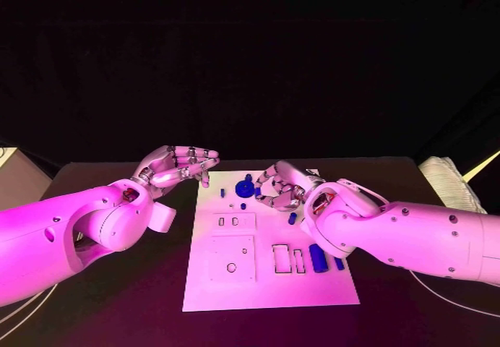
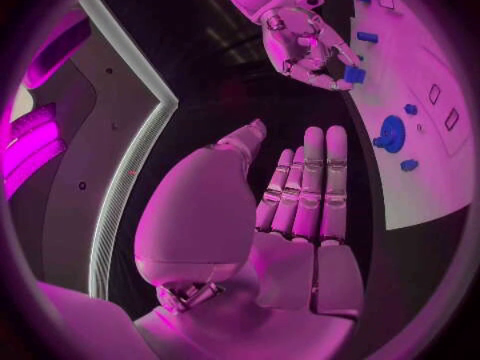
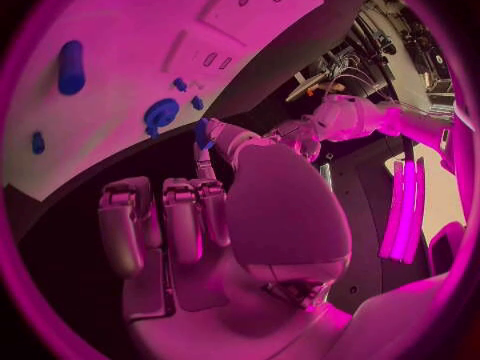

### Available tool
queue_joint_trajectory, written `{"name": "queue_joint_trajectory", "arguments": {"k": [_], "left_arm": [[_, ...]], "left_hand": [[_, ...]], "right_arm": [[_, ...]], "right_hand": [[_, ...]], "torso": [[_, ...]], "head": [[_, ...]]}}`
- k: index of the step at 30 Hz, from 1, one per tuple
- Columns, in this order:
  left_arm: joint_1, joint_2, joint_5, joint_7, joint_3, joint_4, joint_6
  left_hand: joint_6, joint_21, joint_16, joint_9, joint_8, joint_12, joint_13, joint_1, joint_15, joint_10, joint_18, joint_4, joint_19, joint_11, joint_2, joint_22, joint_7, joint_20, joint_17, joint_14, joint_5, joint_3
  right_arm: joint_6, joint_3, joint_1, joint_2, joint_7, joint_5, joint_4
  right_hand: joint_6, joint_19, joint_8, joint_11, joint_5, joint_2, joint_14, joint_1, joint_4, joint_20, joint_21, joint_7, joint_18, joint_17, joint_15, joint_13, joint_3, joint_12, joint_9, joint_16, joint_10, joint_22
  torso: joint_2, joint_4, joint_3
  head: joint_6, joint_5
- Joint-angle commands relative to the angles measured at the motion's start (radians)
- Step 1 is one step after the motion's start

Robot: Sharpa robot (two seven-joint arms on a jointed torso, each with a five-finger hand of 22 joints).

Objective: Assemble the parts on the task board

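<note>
Black worktop [image 1: 125, 303] under coloured light carries the white board [image 1: 261, 285] at its middle, long side running away from us.

Our left hand [image 1: 177, 165] hovers off the board's far left corner — fingers apart, nothing in them; the left wrist view shows them [image 2: 310, 184] straight and side by side, empty.

Our right hand [image 1: 283, 186] sits over the board's far right part, and its thumb and a finger pinch a small blue part [image 2: 354, 74], seen also in the right wrist view [image 3: 201, 132].

On the board, near its far edge, stands a round blue part [image 1: 245, 189] with small blue pieces just beside it. Near the right edge, toward the near end, lies a long blue part [image 1: 318, 258] beside a shorter one [image 1: 339, 264] and two rectangular slots [image 1: 281, 258]. We see a square raised panel [image 1: 231, 258] with a hole left of those slots.
</note>
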Motion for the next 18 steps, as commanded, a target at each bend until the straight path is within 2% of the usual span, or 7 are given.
{"name": "queue_joint_trajectory", "arguments": {"k": [1, 8, 10, 18], "left_arm": [[0.001, 0.000, -0.004, 0.000, -0.001, 0.000, 0.014], [0.001, 0.000, -0.004, -0.002, -0.003, 0.002, 0.015], [0.001, 0.000, -0.004, -0.003, -0.003, 0.003, 0.016], [0.001, -0.001, -0.004, -0.005, -0.003, 0.005, 0.017]], "left_hand": [[-0.003, 0.005, 0.004, 0.001, -0.003, 0.000, 0.000, 0.004, 0.000, -0.002, 0.015, 0.001, -0.008, 0.000, 0.007, 0.001, 0.002, -0.002, -0.002, -0.005, -0.004, 0.004], [-0.003, 0.005, 0.004, 0.001, -0.003, 0.000, 0.000, 0.004, 0.000, -0.002, 0.015, 0.001, -0.008, 0.000, 0.007, 0.001, 0.002, -0.002, -0.002, -0.005, -0.004, 0.004], [-0.003, 0.005, 0.004, 0.001, -0.003, 0.000, 0.000, 0.004, 0.000, -0.002, 0.015, 0.001, -0.008, 0.000, 0.007, 0.001, 0.002, -0.002, -0.002, -0.005, -0.004, 0.004], [-0.003, 0.005, 0.004, 0.001, -0.003, 0.000, 0.000, 0.004, 0.000, -0.002, 0.015, 0.001, -0.008, 0.000, 0.007, 0.001, 0.002, -0.002, -0.002, -0.005, -0.004, 0.004]], "right_arm": [[-0.023, -0.003, -0.018, 0.025, -0.096, -0.104, 0.002], [-0.011, -0.008, -0.061, 0.078, -0.139, -0.155, -0.013], [-0.005, -0.010, -0.072, 0.090, -0.146, -0.162, -0.019], [0.002, -0.013, -0.100, 0.126, -0.163, -0.188, -0.042]], "right_hand": [[-0.002, 0.106, 0.008, -0.009, 0.006, -0.003, 0.106, -0.012, -0.001, -0.005, 0.004, 0.001, -0.014, 0.263, -0.002, 0.233, 0.004, -0.003, 0.002, 0.006, 0.074, 0.263], [0.000, 0.106, 0.009, -0.009, 0.009, -0.003, 0.106, -0.014, -0.002, -0.005, 0.004, 0.000, -0.014, 0.263, -0.002, 0.233, 0.005, -0.003, 0.002, 0.006, 0.074, 0.263], [0.000, 0.106, 0.009, -0.009, 0.009, -0.003, 0.106, -0.014, -0.002, -0.005, 0.004, 0.000, -0.014, 0.263, -0.002, 0.233, 0.005, -0.003, 0.002, 0.006, 0.074, 0.263], [-0.002, 0.106, 0.010, -0.010, 0.017, -0.004, 0.106, -0.020, -0.004, -0.005, 0.004, 0.000, -0.014, 0.263, -0.002, 0.232, 0.008, -0.004, 0.003, 0.006, 0.073, 0.263]], "torso": [[-0.002, 0.0008, -0.0022], [0.000, -0.0018, -0.0018], [0.001, -0.0005, -0.0016], [0.001, -0.0004, -0.0009]], "head": [[-0.005, 0.005], [-0.007, 0.013], [-0.011, 0.016], [-0.016, 0.018]]}}
